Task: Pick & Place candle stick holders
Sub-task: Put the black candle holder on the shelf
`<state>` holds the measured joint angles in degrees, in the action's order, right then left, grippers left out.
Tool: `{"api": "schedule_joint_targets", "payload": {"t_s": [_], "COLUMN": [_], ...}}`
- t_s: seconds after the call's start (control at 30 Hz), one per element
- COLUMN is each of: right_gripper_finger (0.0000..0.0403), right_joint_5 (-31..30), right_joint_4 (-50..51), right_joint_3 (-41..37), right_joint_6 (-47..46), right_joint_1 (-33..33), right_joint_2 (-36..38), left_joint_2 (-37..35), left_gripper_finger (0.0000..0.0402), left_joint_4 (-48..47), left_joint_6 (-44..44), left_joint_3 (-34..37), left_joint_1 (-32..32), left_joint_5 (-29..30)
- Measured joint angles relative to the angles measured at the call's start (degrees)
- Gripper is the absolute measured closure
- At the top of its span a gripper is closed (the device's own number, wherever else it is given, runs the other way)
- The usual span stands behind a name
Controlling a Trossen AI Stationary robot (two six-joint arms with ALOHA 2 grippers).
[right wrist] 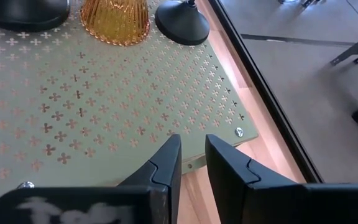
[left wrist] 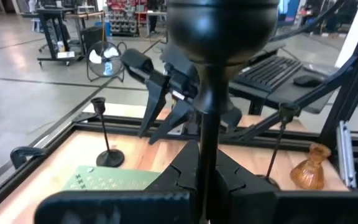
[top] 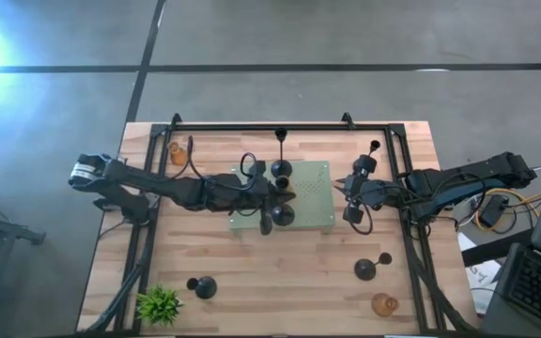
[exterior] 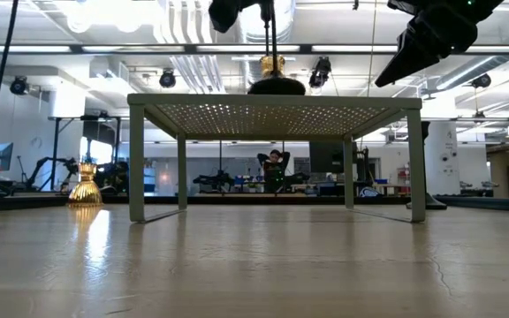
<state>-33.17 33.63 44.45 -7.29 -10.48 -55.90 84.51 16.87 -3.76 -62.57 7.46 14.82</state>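
so the left gripper [top: 272, 199] is over the pale green stand [top: 313, 208], jaws pinching the thin stem of a black candle holder [left wrist: 207, 93] that's held upright, dome base down. On the stand there's another black holder [right wrist: 182, 23] next to an amber one [right wrist: 115, 20]. The right gripper [right wrist: 191, 163] hangs just off the stand's right edge, nothing in it, fingers only a little apart. More holders are scattered on the wooden table [top: 280, 272], near the edges

Left end effector [top: 269, 199] over pale green stand [top: 313, 192] among black holders [top: 281, 170]; right end effector [top: 348, 192] beside stand.
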Motion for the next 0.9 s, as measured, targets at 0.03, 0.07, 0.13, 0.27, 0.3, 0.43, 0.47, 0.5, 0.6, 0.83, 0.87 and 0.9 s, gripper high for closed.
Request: {"api": "schedule_joint_targets", "payload": {"t_s": [0.03,0.07,0.13,0.27,0.3,0.43,0.47,0.5,0.6,0.83,0.87,0.9], "right_gripper_finger": [0.0340,0.0341,0.0341,0.0339,0.0337,0.0331,0.0330,0.0328,0.0325,0.0329,0.0331,0.0333], "right_joint_5": [0.0,0.0,0.0,0.0,0.0,0.0,0.0,0.0,0.0,0.0,0.0,0.0], "right_joint_4": [0.0,0.0,0.0,0.0,0.0,0.0,0.0,0.0,0.0,0.0,0.0,0.0], "right_joint_3": [0.0,0.0,0.0,0.0,0.0,0.0,0.0,0.0,0.0,0.0,0.0,0.0], "right_joint_6": [0.0,0.0,0.0,0.0,0.0,0.0,0.0,0.0,0.0,-0.1,0.0,0.0], "right_joint_1": [0.0,0.0,0.0,0.0,0.0,0.0,0.0,0.0,0.0,0.0,0.0,0.0], "right_joint_2": [0.0,0.0,0.0,0.0,0.0,0.0,0.0,0.0,0.0,0.0,0.0,0.0], "left_joint_2": [0.4,0.8,1.2,1.1,1.1,1.0,1.0,1.0,1.0,1.0,1.0,1.0], "left_gripper_finger": [0.0394,0.0394,0.0394,0.0394,0.0394,0.0394,0.0394,0.0394,0.0388,0.0362,0.0361,0.0361], "left_joint_4": [0.1,0.0,0.2,0.0,0.0,-0.2,-0.2,-0.2,-0.2,-0.3,-0.3,-0.3], "left_joint_6": [0.1,0.1,0.0,0.1,0.1,0.1,0.1,0.1,0.0,0.1,0.1,0.1], "left_joint_3": [0.0,0.0,0.0,0.0,0.0,0.0,0.0,0.0,0.0,0.0,0.0,0.0], "left_joint_1": [-0.1,-0.3,-0.5,-0.8,-0.8,-0.8,-0.8,-0.8,-0.8,-0.8,-0.8,-0.8], "left_joint_5": [-0.1,-0.3,-0.6,-0.4,-0.3,-0.3,-0.3,-0.3,-0.3,-0.7,-0.8,-0.8]}}
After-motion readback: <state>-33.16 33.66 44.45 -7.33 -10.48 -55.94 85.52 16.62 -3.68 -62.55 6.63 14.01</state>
